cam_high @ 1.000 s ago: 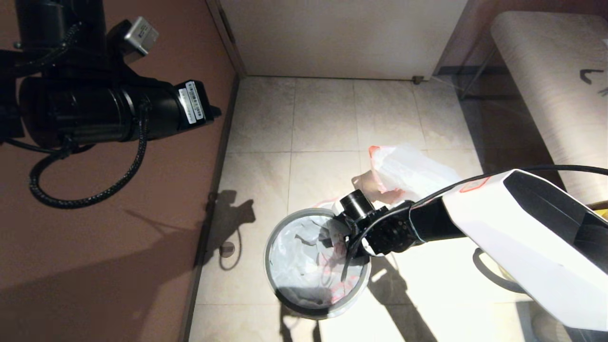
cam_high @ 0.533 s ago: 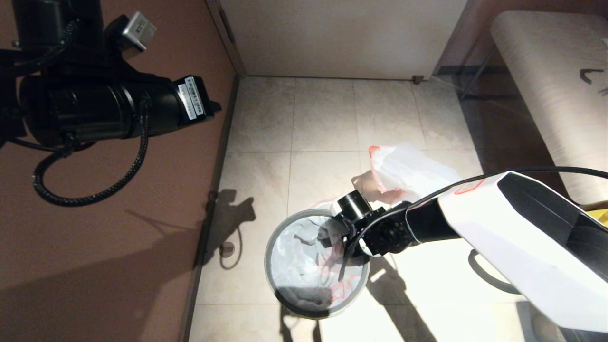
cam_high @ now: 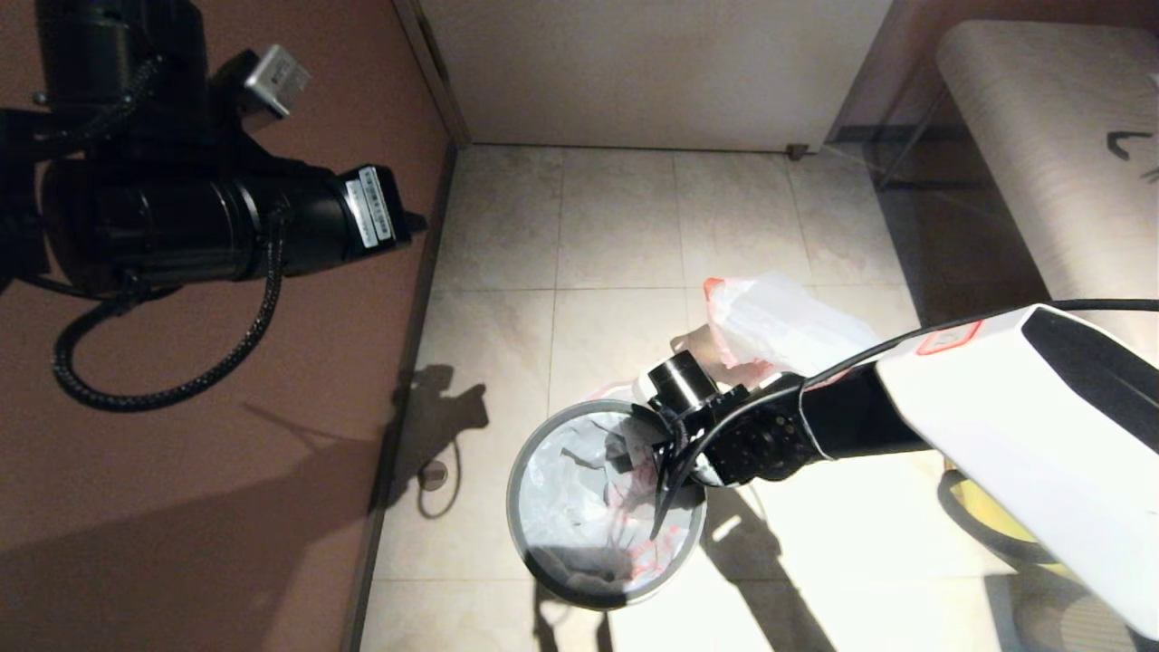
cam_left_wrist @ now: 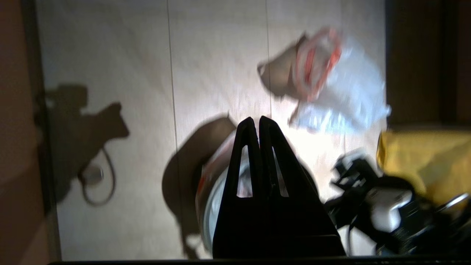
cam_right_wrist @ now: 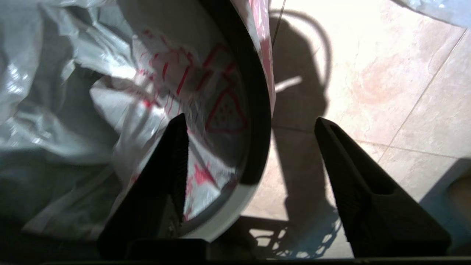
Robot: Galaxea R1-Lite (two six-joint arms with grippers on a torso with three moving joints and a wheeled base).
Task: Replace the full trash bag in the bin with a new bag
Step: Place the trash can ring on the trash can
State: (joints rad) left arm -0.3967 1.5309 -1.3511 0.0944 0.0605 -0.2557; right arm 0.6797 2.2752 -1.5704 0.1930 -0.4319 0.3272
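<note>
Pale floor tiles (cam_high: 616, 226) carry the scene: the right gripper (cam_right_wrist: 250, 147), jaws spread wide, straddles the rim of the bin (cam_high: 516, 489), one finger inside against the new bag (cam_high: 579, 489) lining it; behind lies the full trash bag (cam_high: 779, 321); the left gripper (cam_left_wrist: 259, 123), clenched empty, hangs high by the wall

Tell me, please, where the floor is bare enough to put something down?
Bare tiles lie between the brown wall and the bin, and beyond it toward the white cabinet. Crowded: the bin's right side, with the right claw, full trash bag and yellow bag.
</note>
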